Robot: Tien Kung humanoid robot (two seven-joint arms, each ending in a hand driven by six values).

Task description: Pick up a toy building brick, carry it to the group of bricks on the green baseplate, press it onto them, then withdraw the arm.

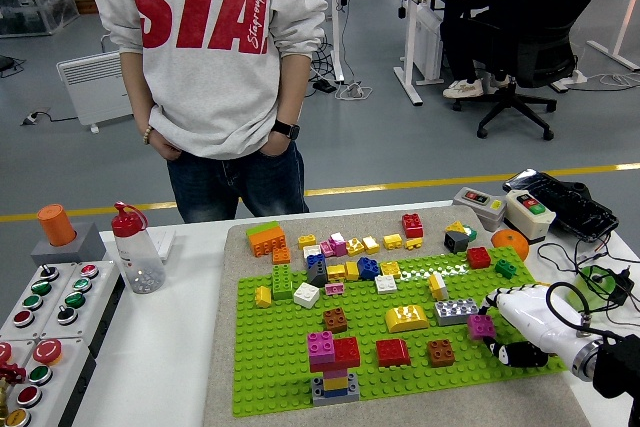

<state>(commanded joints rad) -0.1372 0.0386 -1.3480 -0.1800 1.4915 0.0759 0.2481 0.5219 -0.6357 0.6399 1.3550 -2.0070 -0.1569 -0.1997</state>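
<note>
While a person (210, 57) stands hands in pockets behind the table (170, 347), the robot's right hand (515, 332) pinches a purple brick (481, 326) low over the green baseplate's (280, 367) right edge.

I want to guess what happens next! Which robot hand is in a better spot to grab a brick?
The right robot hand. It already reaches in over the green studded baseplate, with its white fingers right beside the small magenta plastic brick. No left robot hand is in view at all.
</note>
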